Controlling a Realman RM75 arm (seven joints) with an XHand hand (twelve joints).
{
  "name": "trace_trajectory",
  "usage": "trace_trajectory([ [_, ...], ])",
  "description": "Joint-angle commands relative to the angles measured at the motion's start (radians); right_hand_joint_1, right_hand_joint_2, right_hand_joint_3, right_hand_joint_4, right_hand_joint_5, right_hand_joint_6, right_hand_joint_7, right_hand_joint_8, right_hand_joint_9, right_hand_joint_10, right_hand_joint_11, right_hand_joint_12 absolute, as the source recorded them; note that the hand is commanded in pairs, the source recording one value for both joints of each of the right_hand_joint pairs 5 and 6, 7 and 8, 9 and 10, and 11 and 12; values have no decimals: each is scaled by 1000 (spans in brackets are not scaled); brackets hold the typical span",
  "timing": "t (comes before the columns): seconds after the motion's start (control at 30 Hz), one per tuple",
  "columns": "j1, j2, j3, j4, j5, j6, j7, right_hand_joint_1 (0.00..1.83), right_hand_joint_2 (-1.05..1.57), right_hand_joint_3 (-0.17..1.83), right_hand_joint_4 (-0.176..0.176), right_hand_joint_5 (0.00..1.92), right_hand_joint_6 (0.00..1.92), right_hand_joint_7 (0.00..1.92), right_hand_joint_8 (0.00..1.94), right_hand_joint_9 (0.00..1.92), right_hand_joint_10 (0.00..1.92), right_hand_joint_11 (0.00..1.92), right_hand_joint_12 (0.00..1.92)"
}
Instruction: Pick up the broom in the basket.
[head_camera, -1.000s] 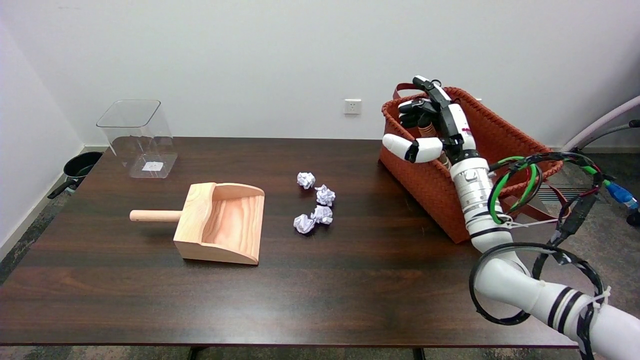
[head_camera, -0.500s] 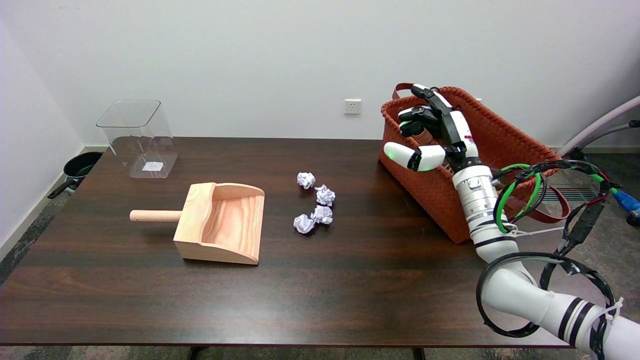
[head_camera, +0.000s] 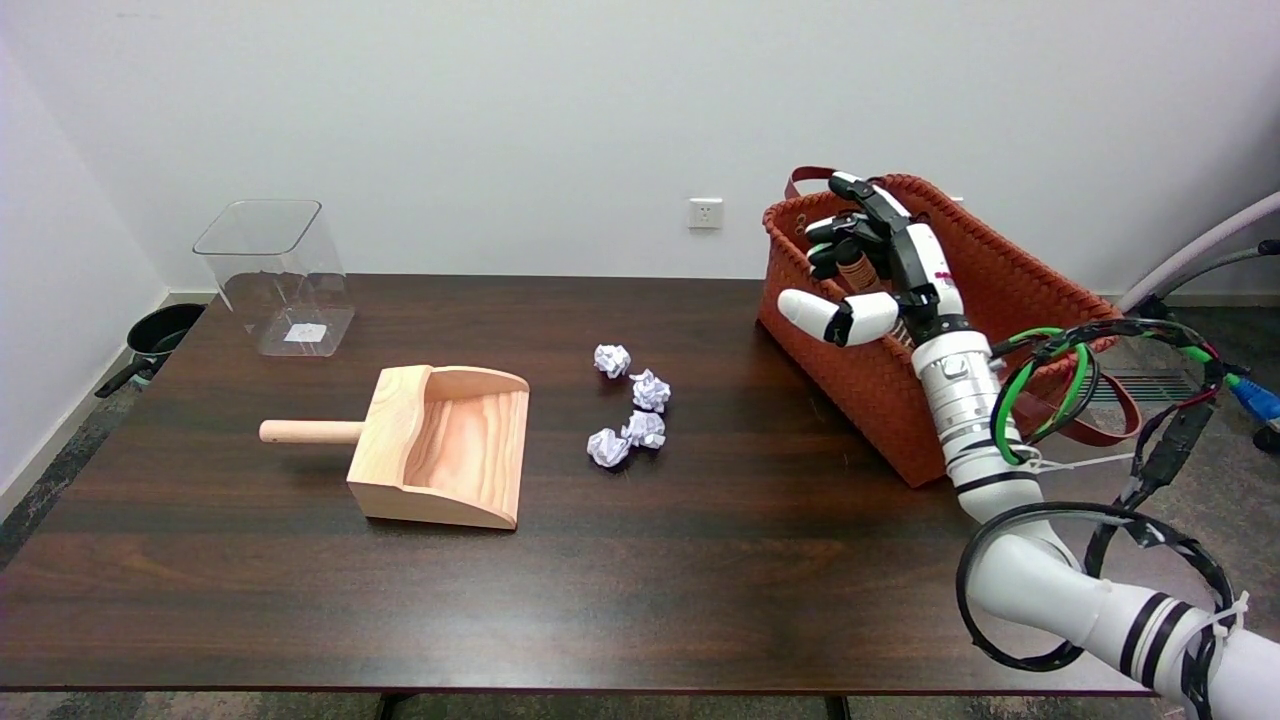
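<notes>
The right hand (head_camera: 880, 265) is reaching over the near edge of the orange basket (head_camera: 1010, 270), which is sitting on the surface. Its fingers (head_camera: 845, 225) are curling around the brown broom handle (head_camera: 853, 268), which is poking up just under them, leaning to the left. I cannot tell if they are gripping it tight yet.

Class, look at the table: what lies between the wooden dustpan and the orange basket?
In the head view, a cluster of crumpled paper balls lies on the table between the wooden dustpan and the orange basket.
</notes>
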Motion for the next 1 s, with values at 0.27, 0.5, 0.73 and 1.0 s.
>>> trace_trajectory([
  [0.27, 17, 8, 3, 55, 8, 1, 2, 1070, -72, 950, 0, 328, 328, 790, 790, 889, 889, 898, 898],
  [0.5, 14, 7, -3, 91, 13, 9, 2, 1060, -71, 948, 0, 401, 401, 801, 801, 895, 895, 883, 883],
  [0.73, 12, 5, -5, 115, 43, 11, 3, 1063, -72, 963, 0, 429, 429, 809, 809, 895, 895, 865, 865],
  [1.0, 22, 5, -7, 128, 47, 11, 5, 1004, 352, 861, 0, 1225, 1225, 1202, 1202, 1317, 1317, 1159, 1159],
])
